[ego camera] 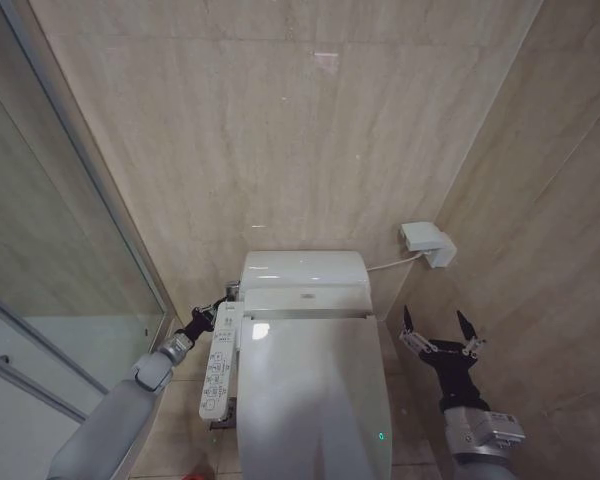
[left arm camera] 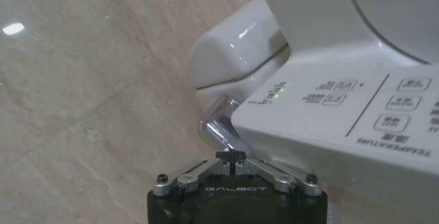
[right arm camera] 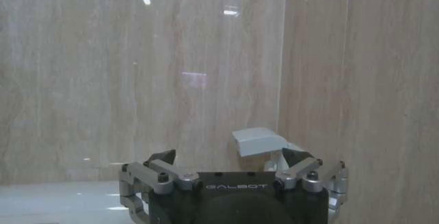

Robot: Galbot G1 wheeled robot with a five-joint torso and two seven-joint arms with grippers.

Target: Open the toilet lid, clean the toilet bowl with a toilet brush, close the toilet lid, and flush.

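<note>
Toilet lid [ego camera: 310, 385]: down, centre of head view, 6 o'clock from the tank [ego camera: 302, 272].
Left gripper [ego camera: 227, 291]: at lid's 10 o'clock, fingers clenched, seemingly reaching the flush button.
Right gripper [ego camera: 440, 328]: 3 o'clock, fingers released, idle.

The left arm reaches forward and up from the lower left, forearm stretched out straight, its left gripper [ego camera: 225, 296] at the far end with its jaws drawn together to a narrow point. The right arm rises on the right, wrist upright, and the right gripper [ego camera: 441, 326] holds its jaws spread wide.
</note>
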